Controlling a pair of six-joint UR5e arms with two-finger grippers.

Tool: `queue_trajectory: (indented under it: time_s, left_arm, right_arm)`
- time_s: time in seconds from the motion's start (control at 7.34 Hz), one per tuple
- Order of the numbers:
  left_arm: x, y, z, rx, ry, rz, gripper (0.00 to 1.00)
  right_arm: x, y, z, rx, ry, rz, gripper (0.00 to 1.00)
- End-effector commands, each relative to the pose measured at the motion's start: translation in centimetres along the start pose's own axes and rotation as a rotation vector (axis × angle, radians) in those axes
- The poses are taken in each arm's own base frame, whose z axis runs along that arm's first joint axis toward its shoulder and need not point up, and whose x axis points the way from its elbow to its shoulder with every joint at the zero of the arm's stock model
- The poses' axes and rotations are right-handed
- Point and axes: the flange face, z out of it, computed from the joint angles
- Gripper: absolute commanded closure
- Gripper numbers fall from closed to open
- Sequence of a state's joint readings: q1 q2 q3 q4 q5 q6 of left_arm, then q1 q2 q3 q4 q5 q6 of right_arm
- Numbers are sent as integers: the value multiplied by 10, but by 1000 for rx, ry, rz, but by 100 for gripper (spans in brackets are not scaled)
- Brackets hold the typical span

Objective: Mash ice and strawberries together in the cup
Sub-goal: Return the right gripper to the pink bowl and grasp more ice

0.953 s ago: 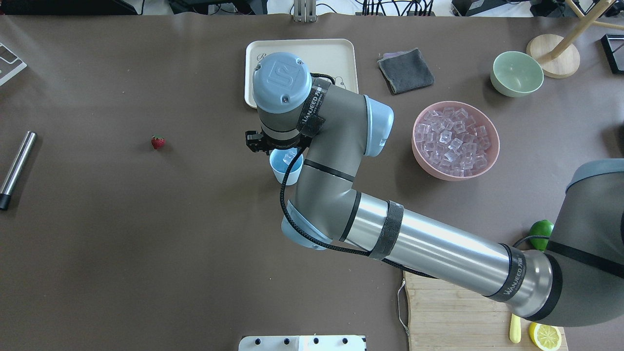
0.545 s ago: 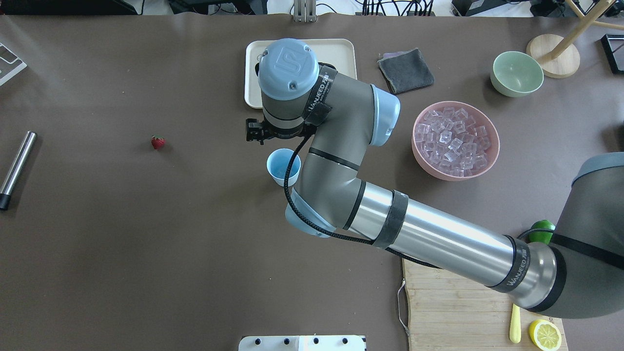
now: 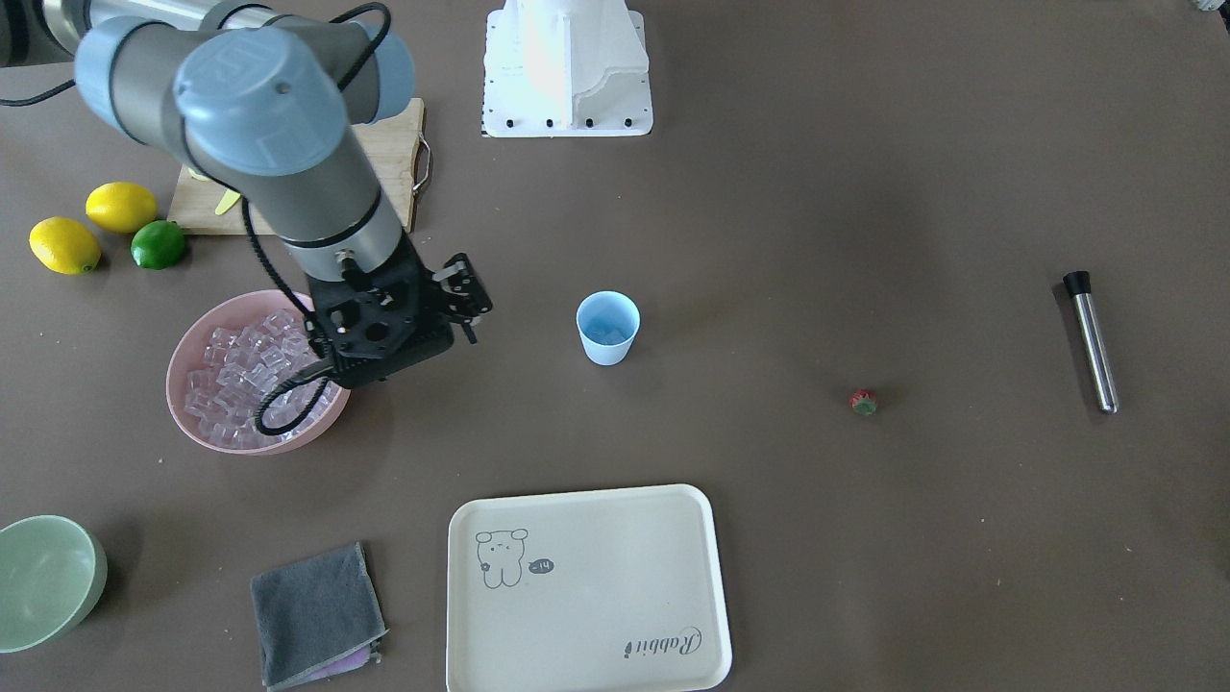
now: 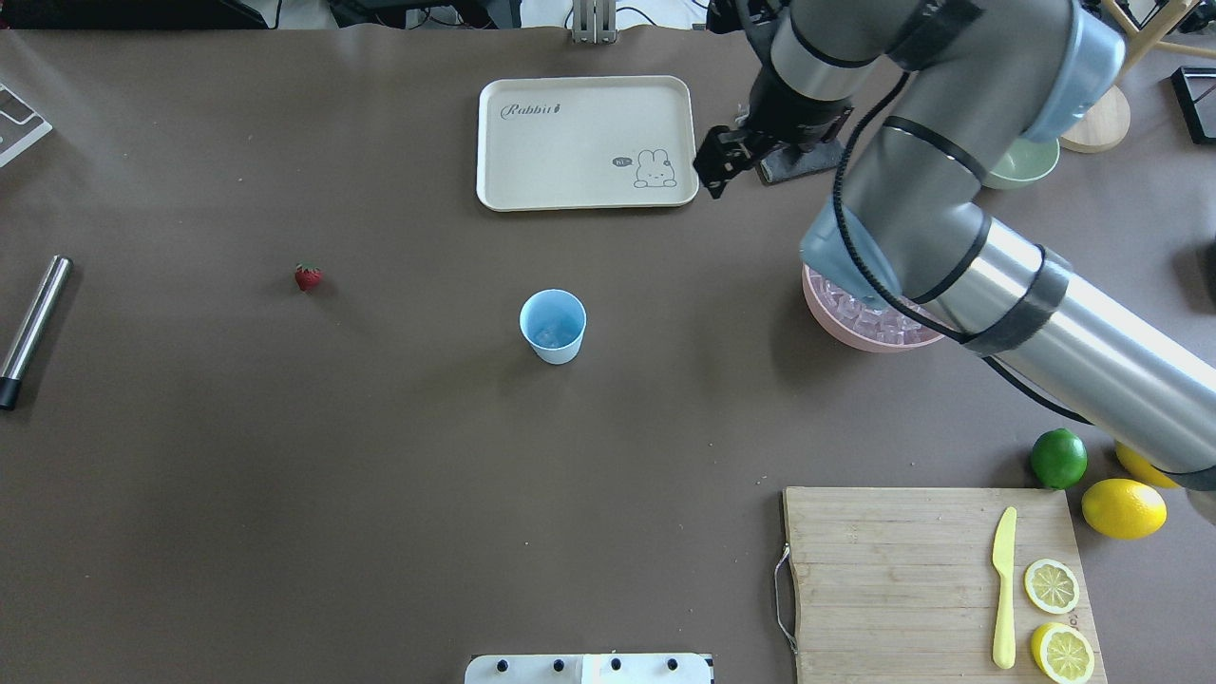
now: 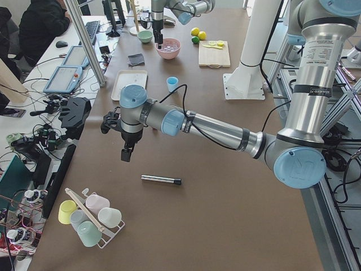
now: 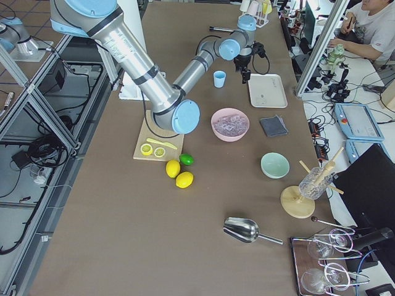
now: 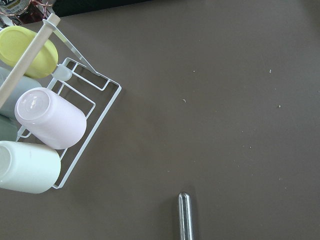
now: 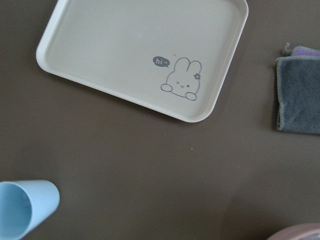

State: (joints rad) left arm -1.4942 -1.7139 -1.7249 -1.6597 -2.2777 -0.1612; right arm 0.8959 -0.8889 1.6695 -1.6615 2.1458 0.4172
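**Ice loaded, berry still outside the cup.** The cup (image 4: 553, 326) stands upright mid-table (image 4: 380, 532) with a few pieces of ice (image 4: 549, 334) at its bottom. The strawberry (image 4: 307, 276) lies alone on the robot's left, well apart from the cup.

The right gripper (image 3: 468, 293) hangs above bare table between the cup, the tray and the pink bowl (image 3: 288, 440). Its jaws appear parted and hold nothing. The left gripper (image 5: 125, 158) hovers over the far left end of the table, and whether its jaws are parted cannot be told.

The step in hand is judged to be fetching more ice from the pink bowl with the right gripper. Fetching the berry is best done by the left arm, which is nearer:
- Descend straight over the berry.
- Close lightly on its red body so it neither rolls nor bruises.
- Release it low over the cup's mouth.

The steel rod (image 4: 33, 323), probably the masher, lies beyond the berry, near the cup rack (image 7: 95, 120). The tray (image 4: 570, 142) and grey cloth (image 8: 300, 95) sit on the far side. Nothing lies between berry and cup.
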Motion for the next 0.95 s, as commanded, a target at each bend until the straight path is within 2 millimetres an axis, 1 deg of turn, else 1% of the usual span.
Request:
queue_trajectory:
  time_s: [0.0,0.14,0.27,0.41,0.54,0.68,0.82]
  left_arm:
    - [1,-1,-1,1,0,1,2]
    - [1,-2,-1,3,-1,1,2]
    - [1,-5,-1,3,-1,1,2]
    - [1,-6,-1,3,-1,-2,2]
    - [2,-7,-1,4,-1,-1,2]
    - [4,-6,-4,9,0,-5,2]
    - [6,-6,-6,13,2,-5,2]
  right_arm:
    - [95,64,33,-88,78,-295,5]
    - [92,71,47,-105,111,-318,5]
    - [91,84,69,-131,143,-348,6]
    - [98,95,91,-126,145,-368,6]
    - [116,108,112,-97,139,-373,7]
    - [119,114,123,-51,118,-319,7]
    - [118,119,122,-44,109,-312,10]
